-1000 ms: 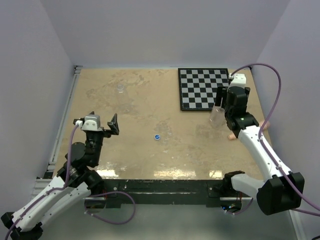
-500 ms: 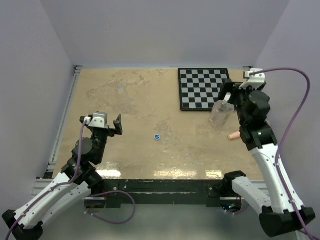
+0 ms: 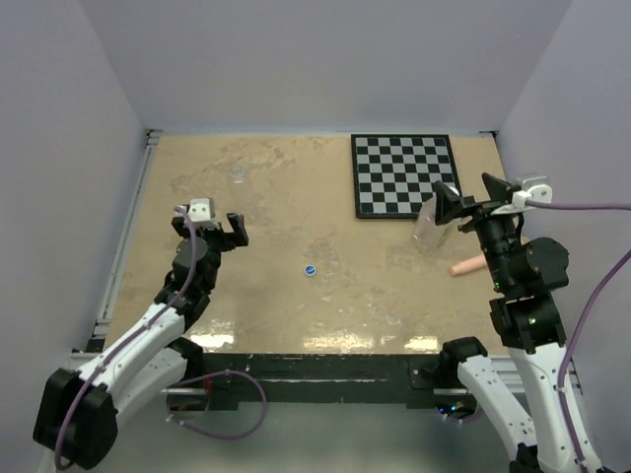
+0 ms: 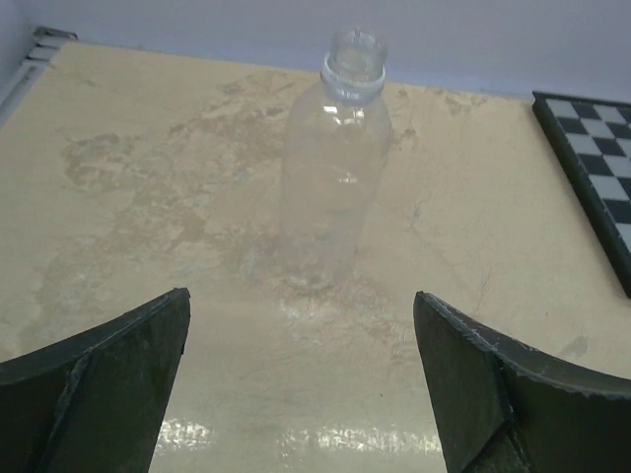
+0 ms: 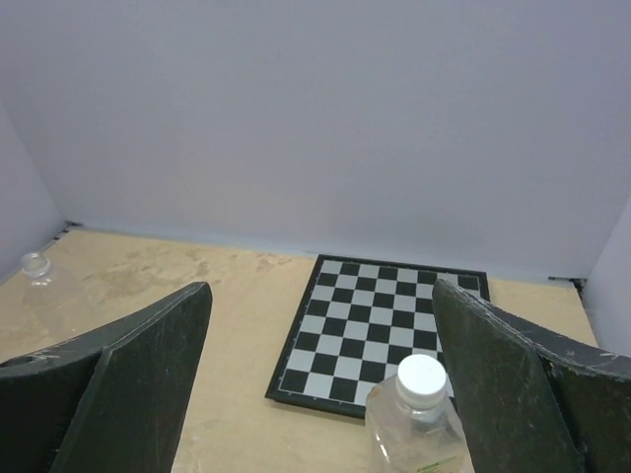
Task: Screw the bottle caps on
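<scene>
Blue cap (image 3: 310, 269) lies mid-desk, nearer the near edge, right of my left gripper (image 3: 212, 223), the closer one, jaws spread. Uncapped short bottle (image 4: 335, 168) stands upright toward the far-left corner. Right gripper (image 3: 470, 197) spread, empty.

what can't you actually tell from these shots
Right wrist view: the labelled bottle is cut off by the bottom edge; whether its white cap is tight does not show.
Top view: the blue cap is too small to tell which side faces up.
Top view: the right arm hides one end of the pinkish stick.
</scene>
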Action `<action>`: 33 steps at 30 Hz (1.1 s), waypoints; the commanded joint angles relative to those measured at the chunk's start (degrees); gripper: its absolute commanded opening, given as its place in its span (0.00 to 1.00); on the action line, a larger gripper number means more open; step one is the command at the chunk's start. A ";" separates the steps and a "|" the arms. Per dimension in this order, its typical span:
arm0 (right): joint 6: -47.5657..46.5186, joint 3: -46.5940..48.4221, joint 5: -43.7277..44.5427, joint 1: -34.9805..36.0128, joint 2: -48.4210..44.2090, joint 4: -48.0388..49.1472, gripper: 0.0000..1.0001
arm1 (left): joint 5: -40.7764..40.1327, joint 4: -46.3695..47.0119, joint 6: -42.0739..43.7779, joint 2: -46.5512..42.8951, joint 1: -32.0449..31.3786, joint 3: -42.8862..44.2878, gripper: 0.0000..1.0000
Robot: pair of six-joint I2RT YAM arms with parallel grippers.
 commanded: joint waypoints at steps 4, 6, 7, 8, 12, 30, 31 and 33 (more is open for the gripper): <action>-0.99 -1.62 0.38 5.36 -4.68 2.93 0.99 | 0.07 36.73 1.76 20.48 0.37 -2.97 1.00; -1.79 -1.71 2.49 6.86 -6.18 2.75 0.98 | -1.34 44.99 3.25 25.50 0.46 -3.59 1.00; -2.23 -1.88 3.02 7.30 -7.14 2.75 0.98 | -1.00 48.08 4.31 28.05 0.55 -3.59 0.99; -2.75 -2.06 3.37 7.74 -7.93 2.75 0.99 | -0.30 50.55 5.19 30.34 0.64 -3.07 0.98; -3.64 -3.46 6.09 9.41 -10.40 3.45 0.99 | 0.77 56.44 6.25 39.74 0.64 0.36 0.98; -8.47 -3.55 5.84 10.91 -11.81 2.75 0.99 | 1.82 60.68 3.36 57.42 4.77 12.75 0.98; -8.38 -3.55 5.57 10.91 -11.55 2.75 0.98 | 1.91 60.85 2.83 57.95 5.03 13.10 0.97; -8.56 -3.38 5.40 10.91 -11.29 2.67 0.99 | 2.17 62.16 2.47 59.36 5.47 13.46 0.96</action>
